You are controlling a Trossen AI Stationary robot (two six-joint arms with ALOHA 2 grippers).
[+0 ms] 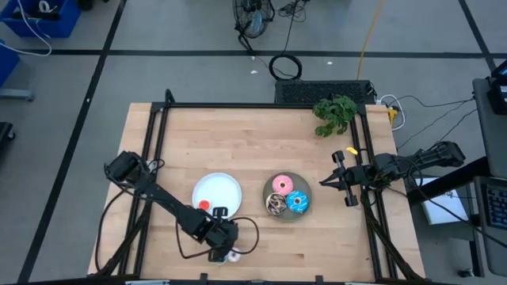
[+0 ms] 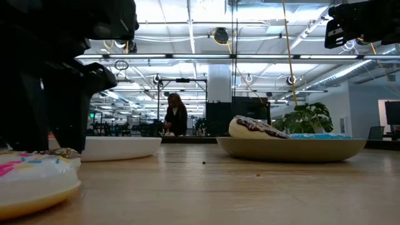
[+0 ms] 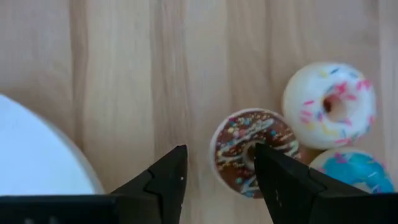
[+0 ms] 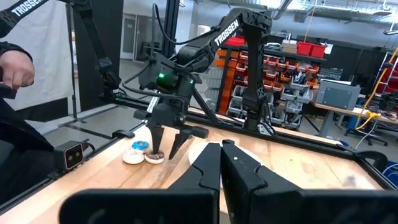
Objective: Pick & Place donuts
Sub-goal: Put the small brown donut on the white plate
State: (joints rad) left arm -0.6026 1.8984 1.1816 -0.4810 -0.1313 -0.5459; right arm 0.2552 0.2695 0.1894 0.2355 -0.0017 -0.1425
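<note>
The left pincer [image 3: 216, 177] hangs low over the near edge of the bench [image 1: 261, 134], fingers apart and straddling one side of the small brown donut [image 3: 254, 151], one finger at its hole, nothing clamped yet. The likely slip, to my eye: the white donut [image 3: 328, 104] and tiny blue donut [image 3: 351, 172] lie touching it, so a closing finger could shove the cluster or pinch only the rim. The left wrist view shows this crowding; from above the arm hides it. Farther off, the high view shows a red donut [image 1: 203, 206] on the white plate [image 1: 220, 188], three larger donuts [image 1: 287, 195] in the grey plate [image 1: 269, 188], and the right pincer [image 1: 326, 181] waiting beyond, fingers together.
</note>
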